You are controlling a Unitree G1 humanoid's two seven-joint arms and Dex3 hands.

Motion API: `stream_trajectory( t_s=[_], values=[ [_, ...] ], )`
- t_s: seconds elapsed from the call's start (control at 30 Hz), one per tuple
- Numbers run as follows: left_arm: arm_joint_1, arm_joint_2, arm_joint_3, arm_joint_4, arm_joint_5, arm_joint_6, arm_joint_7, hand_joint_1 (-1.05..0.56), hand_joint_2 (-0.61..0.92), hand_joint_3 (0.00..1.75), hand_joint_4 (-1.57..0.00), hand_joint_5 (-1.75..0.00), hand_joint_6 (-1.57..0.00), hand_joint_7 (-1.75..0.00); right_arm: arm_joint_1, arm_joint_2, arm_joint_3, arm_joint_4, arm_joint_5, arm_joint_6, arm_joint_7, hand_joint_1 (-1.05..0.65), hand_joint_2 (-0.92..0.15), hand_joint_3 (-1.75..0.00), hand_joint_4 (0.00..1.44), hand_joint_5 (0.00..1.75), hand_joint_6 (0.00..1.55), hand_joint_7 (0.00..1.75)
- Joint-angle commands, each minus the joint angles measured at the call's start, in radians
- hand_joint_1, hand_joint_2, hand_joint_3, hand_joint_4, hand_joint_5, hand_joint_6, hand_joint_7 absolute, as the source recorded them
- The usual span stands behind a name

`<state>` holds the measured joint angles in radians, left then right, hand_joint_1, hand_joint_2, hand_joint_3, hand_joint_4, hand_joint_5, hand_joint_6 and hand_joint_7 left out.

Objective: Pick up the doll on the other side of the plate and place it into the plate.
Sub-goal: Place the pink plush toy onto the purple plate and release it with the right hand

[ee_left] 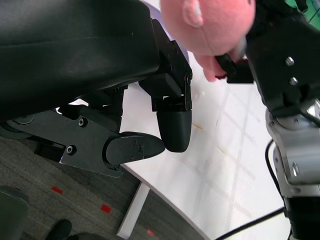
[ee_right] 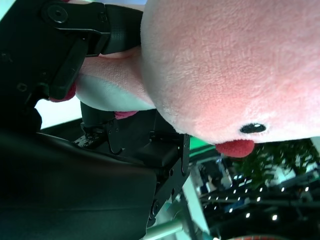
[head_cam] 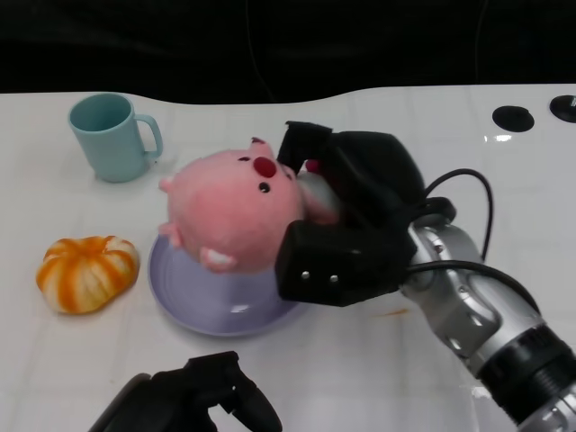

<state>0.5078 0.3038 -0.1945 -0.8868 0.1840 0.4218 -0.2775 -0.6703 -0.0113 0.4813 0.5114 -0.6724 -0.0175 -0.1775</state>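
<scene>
My right hand (head_cam: 346, 225) sits mid-frame in the head view, fingers wrapped round the back of the pink doll (head_cam: 236, 209) and gripping it. The doll is tipped on its side, face w/ dark eyes and red nose toward the upper right of the frame, its lower side over the purple plate (head_cam: 193, 306). Can't tell if it's touching the plate or held just above it. The plate lies centre-left of the frame on the white table (head_cam: 360, 369), the doll covering its far part.

Right wrist view: the doll (ee_right: 235, 65) fills the upper right of the frame, one eye and the red nose showing at right, my right hand (ee_right: 87, 75) clamped on its pale underside at left.

My left hand (head_cam: 193, 396) is at the bottom edge of the head view, lower left, holding nothing. In the left wrist view, its fingers (ee_left: 172, 120) sit curled in near each other w/ only a narrow gap, over the table edge. That view also catches the doll (ee_left: 210, 22) at the top of the frame, w/ my right hand (ee_left: 275, 55) at upper right.

Elsewhere in the head view: a teal mug (head_cam: 112, 137) upper left, upright, handle to the right; an orange-and-white pumpkin toy (head_cam: 87, 273) at left, just beside the plate.
</scene>
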Motion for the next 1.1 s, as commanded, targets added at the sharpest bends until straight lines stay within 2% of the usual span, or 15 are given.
stream_trajectory(
  t_s=[0.03, 0.17, 0.37, 0.4, 0.43, 0.47, 0.5, 0.53, 0.6, 0.63, 0.7, 0.83, 1.1],
  values=[
    [0.006, 0.004, -0.009, -0.021, 0.013, 0.011, 0.009, -0.18, 0.9, 0.49, -0.63, -1.53, -0.61, -1.18, -0.048, 0.033, 0.009, 0.05, -0.004, -0.002, -0.011, -0.25, -0.34, -1.22, 0.95, 1.75, 0.74, 1.75],
    [0.007, 0.003, -0.014, -0.027, 0.021, 0.011, 0.009, -0.18, 0.89, 0.5, -0.63, -1.52, -0.62, -1.17, -0.068, 0.066, 0.019, 0.089, -0.004, 0.004, -0.003, -0.25, -0.41, -1.12, 0.94, 1.75, 0.71, 1.75],
    [0.007, 0.0, -0.018, -0.034, 0.021, 0.018, 0.01, -0.18, 0.88, 0.52, -0.63, -1.53, -0.62, -1.16, -0.076, 0.096, 0.038, 0.119, -0.003, 0.0, 0.001, -0.23, -0.38, -1.23, 0.94, 1.75, 0.73, 1.72],
    [0.006, -0.002, -0.019, -0.034, 0.021, 0.02, 0.011, -0.17, 0.88, 0.52, -0.63, -1.54, -0.62, -1.16, -0.074, 0.099, 0.04, 0.116, -0.001, 0.007, 0.012, -0.22, -0.37, -1.2, 0.91, 1.74, 0.74, 1.6],
    [0.005, -0.003, -0.019, -0.034, 0.02, 0.022, 0.011, -0.17, 0.88, 0.52, -0.63, -1.54, -0.62, -1.16, -0.073, 0.1, 0.042, 0.114, 0.001, 0.011, 0.02, -0.21, -0.38, -1.15, 0.87, 1.73, 0.79, 1.37],
    [0.005, -0.004, -0.019, -0.033, 0.018, 0.021, 0.011, -0.17, 0.88, 0.52, -0.63, -1.54, -0.62, -1.16, -0.072, 0.102, 0.043, 0.11, 0.002, 0.017, 0.033, -0.21, -0.39, -1.12, 0.84, 1.73, 0.83, 1.24],
    [0.004, -0.005, -0.019, -0.032, 0.018, 0.021, 0.011, -0.17, 0.88, 0.52, -0.63, -1.54, -0.62, -1.16, -0.069, 0.102, 0.044, 0.105, 0.004, 0.022, 0.051, -0.21, -0.42, -1.01, 0.82, 1.69, 0.84, 1.03],
    [0.004, -0.004, -0.019, -0.032, 0.018, 0.02, 0.011, -0.17, 0.88, 0.52, -0.63, -1.54, -0.62, -1.16, -0.066, 0.097, 0.047, 0.095, 0.007, 0.026, 0.08, -0.23, -0.51, -0.82, 0.76, 1.56, 0.87, 0.72],
    [0.005, -0.004, -0.019, -0.032, 0.019, 0.019, 0.011, -0.17, 0.88, 0.52, -0.63, -1.54, -0.62, -1.16, -0.066, 0.083, 0.063, 0.071, -0.002, 0.048, 0.152, -0.32, -0.71, -0.45, 0.54, 1.08, 0.77, 0.31],
    [0.005, -0.004, -0.019, -0.032, 0.019, 0.02, 0.011, -0.17, 0.88, 0.52, -0.63, -1.54, -0.62, -1.16, -0.067, 0.075, 0.074, 0.057, -0.012, 0.064, 0.19, -0.37, -0.81, -0.3, 0.45, 0.83, 0.69, 0.18],
    [0.006, -0.004, -0.019, -0.032, 0.02, 0.021, 0.012, -0.18, 0.87, 0.53, -0.63, -1.54, -0.62, -1.16, -0.065, 0.059, 0.094, 0.022, -0.033, 0.094, 0.248, -0.46, -0.9, -0.16, 0.33, 0.55, 0.55, 0.04],
    [0.004, -0.004, -0.016, -0.027, 0.019, 0.018, 0.013, -0.18, 0.87, 0.53, -0.63, -1.55, -0.62, -1.16, -0.057, 0.041, 0.122, -0.044, -0.072, 0.146, 0.318, -0.61, -0.92, -0.18, 0.22, 0.42, 0.42, 0.0],
    [-0.004, -0.016, -0.01, -0.019, 0.019, 0.02, 0.027, -0.17, 0.86, 0.54, -0.62, -1.55, -0.62, -1.17, -0.032, -0.004, 0.124, -0.177, -0.083, 0.183, 0.416, -0.72, -0.92, -0.25, 0.17, 0.42, 0.36, 0.0]
  ],
)
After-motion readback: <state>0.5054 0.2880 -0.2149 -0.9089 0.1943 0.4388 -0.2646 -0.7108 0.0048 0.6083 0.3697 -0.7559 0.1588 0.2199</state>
